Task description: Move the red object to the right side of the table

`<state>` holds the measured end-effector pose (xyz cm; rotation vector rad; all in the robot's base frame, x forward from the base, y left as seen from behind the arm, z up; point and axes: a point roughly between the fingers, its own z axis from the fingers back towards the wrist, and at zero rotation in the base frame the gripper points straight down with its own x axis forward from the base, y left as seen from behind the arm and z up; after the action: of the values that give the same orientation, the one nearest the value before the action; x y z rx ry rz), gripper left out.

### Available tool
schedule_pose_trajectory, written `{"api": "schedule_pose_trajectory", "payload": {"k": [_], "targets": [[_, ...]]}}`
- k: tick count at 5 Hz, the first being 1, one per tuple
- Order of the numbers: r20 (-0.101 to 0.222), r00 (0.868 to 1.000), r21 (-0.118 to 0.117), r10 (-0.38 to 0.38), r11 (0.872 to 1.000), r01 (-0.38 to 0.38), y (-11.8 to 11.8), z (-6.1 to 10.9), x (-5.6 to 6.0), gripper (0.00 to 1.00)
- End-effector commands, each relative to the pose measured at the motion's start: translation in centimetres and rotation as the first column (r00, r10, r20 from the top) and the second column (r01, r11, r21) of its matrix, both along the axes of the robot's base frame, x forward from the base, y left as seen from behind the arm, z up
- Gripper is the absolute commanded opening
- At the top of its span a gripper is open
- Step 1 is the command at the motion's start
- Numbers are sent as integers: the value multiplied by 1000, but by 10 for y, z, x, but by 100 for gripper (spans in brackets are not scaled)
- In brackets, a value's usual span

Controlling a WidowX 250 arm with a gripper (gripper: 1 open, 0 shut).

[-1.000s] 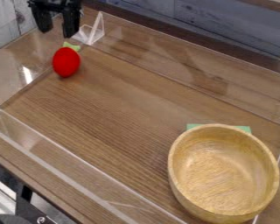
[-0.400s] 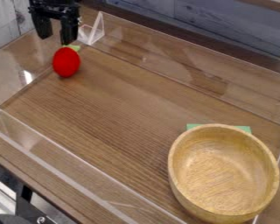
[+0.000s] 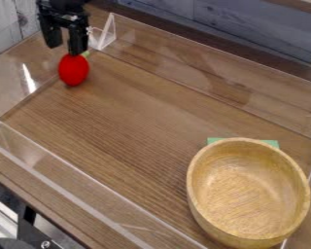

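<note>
The red object (image 3: 74, 70), a small glossy rounded toy fruit, lies on the brown wood-grain table (image 3: 145, 136) near its far left corner. My black gripper (image 3: 65, 41) hangs directly above it, pointing down, its fingertips just over the fruit's top. The jaws stand open with nothing between them. The fruit's green top is hidden behind the fingers.
A round light wooden bowl (image 3: 248, 192) sits at the near right on a green mat (image 3: 221, 142). Low clear acrylic walls (image 3: 42, 160) edge the tabletop. A clear bracket (image 3: 104, 35) stands beside the gripper at the far wall.
The gripper has come down slightly toward the red fruit and rolled a little about its axis. The fruit and bowl have not moved.
</note>
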<state>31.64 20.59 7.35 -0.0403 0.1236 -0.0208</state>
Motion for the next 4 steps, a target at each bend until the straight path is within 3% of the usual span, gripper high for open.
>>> {"api": "schedule_pose_trajectory", "payload": {"k": [1, 3, 4], "targets": [[66, 997, 36, -51, 998, 49, 5, 25, 15, 100], [83, 993, 37, 86, 995, -89, 5, 21, 25, 100], [95, 991, 37, 89, 995, -93, 3, 27, 22, 100]]}}
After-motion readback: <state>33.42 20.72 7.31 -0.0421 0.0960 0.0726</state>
